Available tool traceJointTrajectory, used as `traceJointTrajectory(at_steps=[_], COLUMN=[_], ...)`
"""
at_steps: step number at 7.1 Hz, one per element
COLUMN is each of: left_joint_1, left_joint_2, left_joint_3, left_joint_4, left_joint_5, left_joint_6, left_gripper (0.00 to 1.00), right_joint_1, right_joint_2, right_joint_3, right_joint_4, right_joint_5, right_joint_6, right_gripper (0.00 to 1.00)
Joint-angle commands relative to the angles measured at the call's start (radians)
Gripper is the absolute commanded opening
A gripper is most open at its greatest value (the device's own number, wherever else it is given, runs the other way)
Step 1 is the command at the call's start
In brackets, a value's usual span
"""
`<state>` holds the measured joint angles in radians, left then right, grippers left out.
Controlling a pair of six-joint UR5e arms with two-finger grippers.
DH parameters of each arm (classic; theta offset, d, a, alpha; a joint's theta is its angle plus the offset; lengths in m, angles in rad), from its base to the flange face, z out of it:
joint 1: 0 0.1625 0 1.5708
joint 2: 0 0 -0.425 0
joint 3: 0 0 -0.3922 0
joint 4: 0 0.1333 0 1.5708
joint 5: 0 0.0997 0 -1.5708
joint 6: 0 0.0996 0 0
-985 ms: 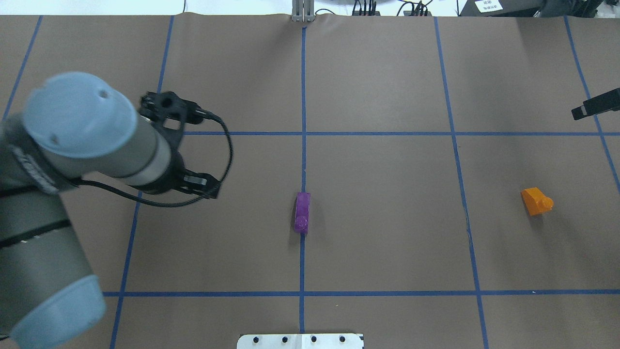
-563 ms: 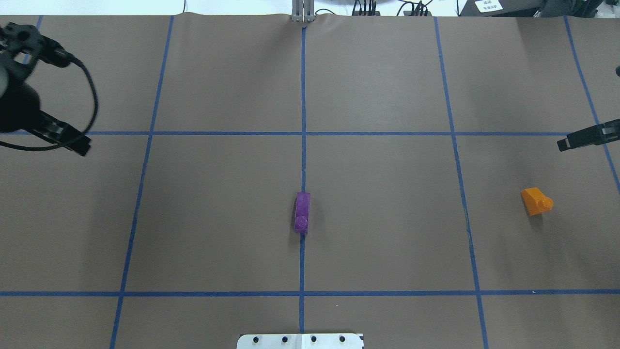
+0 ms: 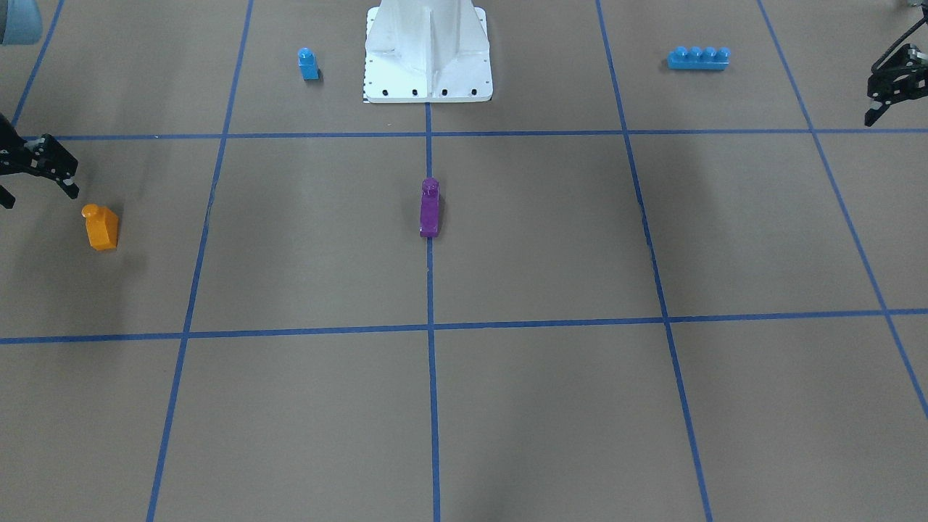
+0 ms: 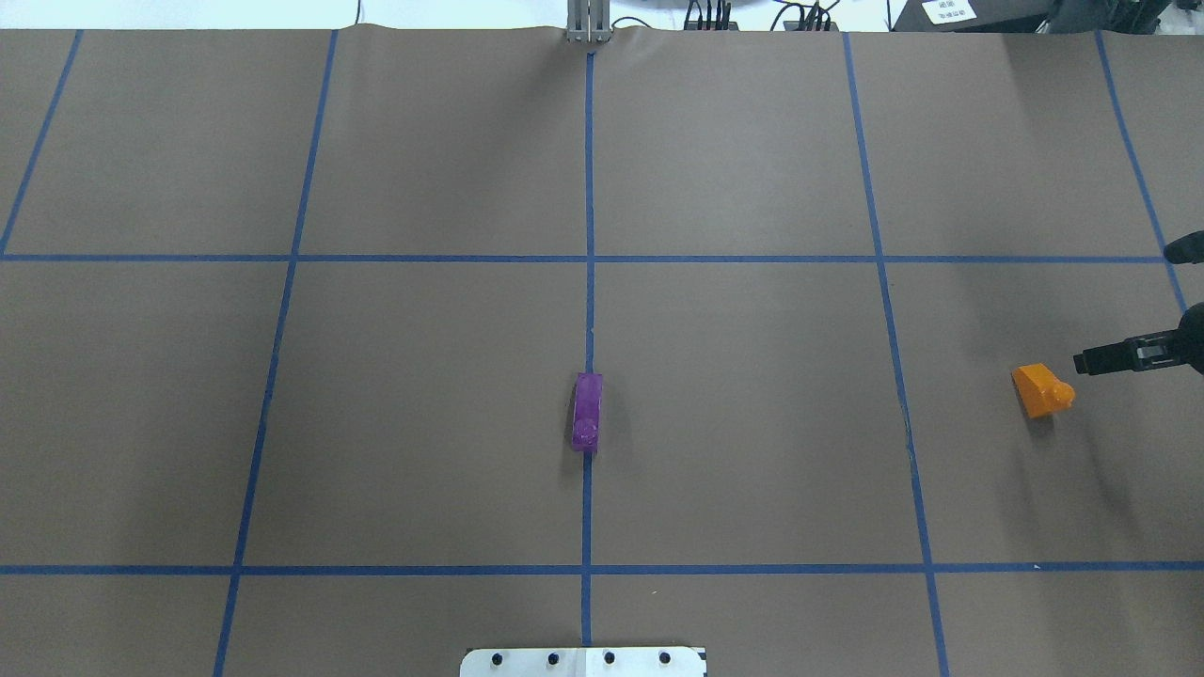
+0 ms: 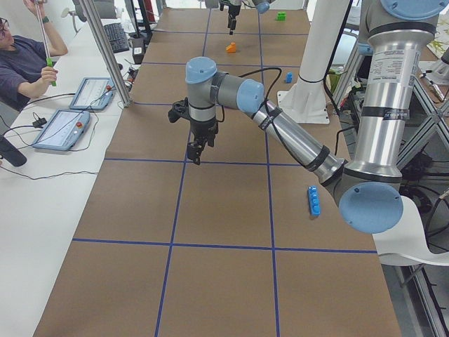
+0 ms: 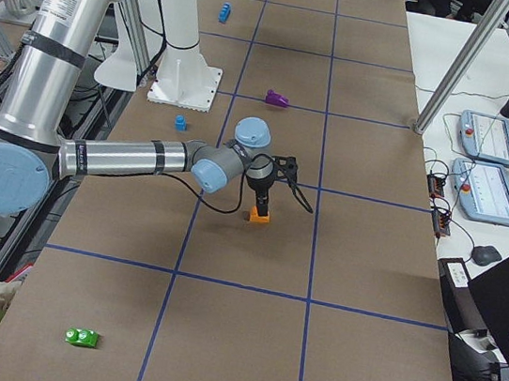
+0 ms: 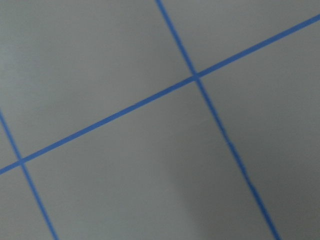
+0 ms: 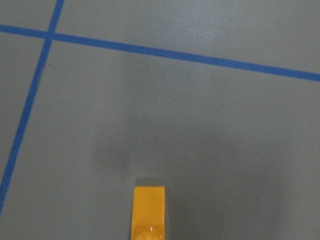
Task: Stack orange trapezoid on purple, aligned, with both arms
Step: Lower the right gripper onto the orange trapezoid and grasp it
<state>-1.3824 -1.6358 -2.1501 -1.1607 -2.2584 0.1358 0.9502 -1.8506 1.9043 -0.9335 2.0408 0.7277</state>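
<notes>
The orange trapezoid (image 4: 1042, 390) lies at the table's right, also in the front view (image 3: 101, 227) and at the bottom of the right wrist view (image 8: 149, 212). The purple brick (image 4: 588, 412) lies on the centre line, also in the front view (image 3: 430, 208). My right gripper (image 4: 1122, 307) is open and empty; it hovers just beside and above the orange trapezoid (image 6: 259, 215), apart from it. My left gripper (image 3: 881, 98) is far off at the table's left, out of the overhead view, with its jaws spread and empty; its wrist view shows only bare table.
A blue single-stud brick (image 3: 308, 64) and a long blue four-stud brick (image 3: 699, 57) lie beside the white base pedestal (image 3: 428, 51). A green brick (image 6: 82, 337) lies at the table's right end. An operator (image 5: 28, 60) sits beside the table.
My left arm has swung away to the left and left the overhead view. My right gripper has moved down and closer to the orange trapezoid. Both bricks stay put.
</notes>
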Motion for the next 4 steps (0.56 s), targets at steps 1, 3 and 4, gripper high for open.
traceJointTrajectory(at_steps=[1, 3, 4], left_joint_1=[-0.021, -0.021, -0.021], left_joint_2=[0.028, 0.028, 0.03], left_joint_3=[0.003, 0.007, 0.007], left_joint_4=[-0.033, -0.034, -0.034], left_joint_5=[-0.007, -0.006, -0.007], left_joint_6=[0.016, 0.016, 0.016], left_gripper=[1.0, 1.0, 1.0], right_joint_1=[-0.098, -0.166, -0.171], right_joint_2=[0.004, 0.005, 0.007], right_joint_3=[-0.106, -0.129, -0.131], right_joint_4=[0.201, 0.209, 0.209], right_joint_5=[-0.065, -0.134, -0.136], right_joint_6=[0.135, 0.144, 0.153], right_gripper=[0.97, 0.95, 0.87])
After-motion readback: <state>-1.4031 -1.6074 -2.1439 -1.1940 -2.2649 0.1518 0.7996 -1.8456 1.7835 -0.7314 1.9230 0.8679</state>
